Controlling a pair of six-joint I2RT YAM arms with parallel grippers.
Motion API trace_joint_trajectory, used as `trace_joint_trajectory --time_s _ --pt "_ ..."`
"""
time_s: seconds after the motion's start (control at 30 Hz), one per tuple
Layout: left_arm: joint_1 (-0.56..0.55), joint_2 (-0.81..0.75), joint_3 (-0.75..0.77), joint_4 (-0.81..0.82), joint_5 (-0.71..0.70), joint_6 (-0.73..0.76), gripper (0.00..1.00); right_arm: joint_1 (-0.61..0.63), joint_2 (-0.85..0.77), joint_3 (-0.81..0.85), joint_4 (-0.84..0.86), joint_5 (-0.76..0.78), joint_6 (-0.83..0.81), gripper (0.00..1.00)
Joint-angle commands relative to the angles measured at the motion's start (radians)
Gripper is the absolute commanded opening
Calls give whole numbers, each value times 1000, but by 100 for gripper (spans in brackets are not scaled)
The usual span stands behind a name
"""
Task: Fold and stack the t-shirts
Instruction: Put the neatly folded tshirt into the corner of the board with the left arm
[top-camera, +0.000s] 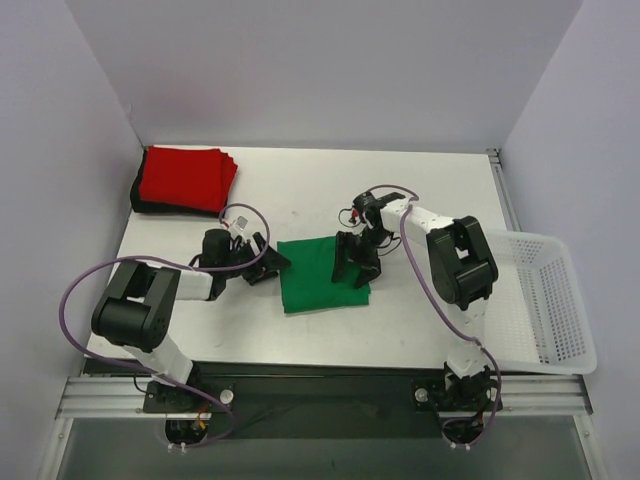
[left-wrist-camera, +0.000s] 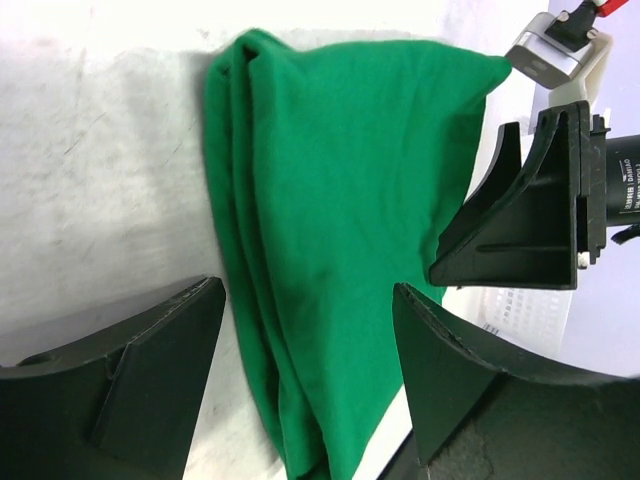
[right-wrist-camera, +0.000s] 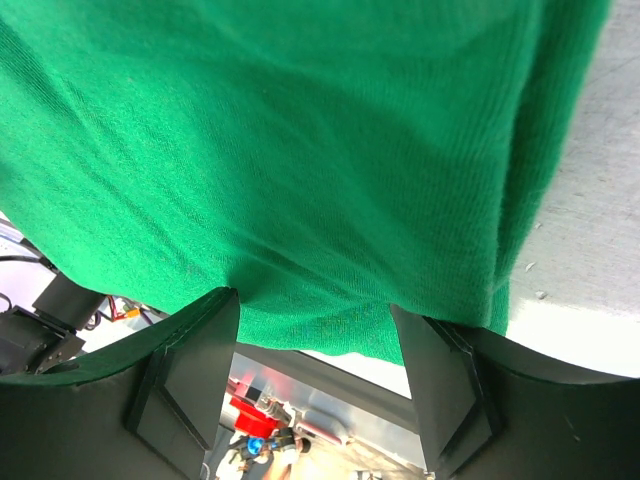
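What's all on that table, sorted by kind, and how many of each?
Robot arms: 2
Green shirt: 1
Pile of red and black shirts: 1, too layered to count the shirts in it
White basket: 1
Total: 5

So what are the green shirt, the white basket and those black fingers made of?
The green shirt looks like soft knit cloth, perhaps cotton: fine ribbing shows and it folds limply. The basket seems to be white plastic, moulded as a grid of small holes. The fingers look like matte black hard plastic with stiffening ribs, though the exact material is not certain.
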Motion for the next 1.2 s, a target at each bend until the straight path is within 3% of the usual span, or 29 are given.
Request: trace_joint_trajectory --time_s 0.0,0.47,0.57,0.83,1.17 --pt "-33 82 -5 -36 -102 42 80 -7 39 -20 -9 79 -24 65" --pt "-172 178 57 -121 -170 14 73 -4 49 -3 -9 57 -22 64" --pt "-202 183 106 -210 -208 42 63 -4 47 1 -9 54 -21 64" --pt "-205 137 259 -585 -406 172 0 -2 27 7 -9 40 -19 64" --pt "-194 100 636 -974 -659 507 0 -20 -75 -22 -14 36 -22 66"
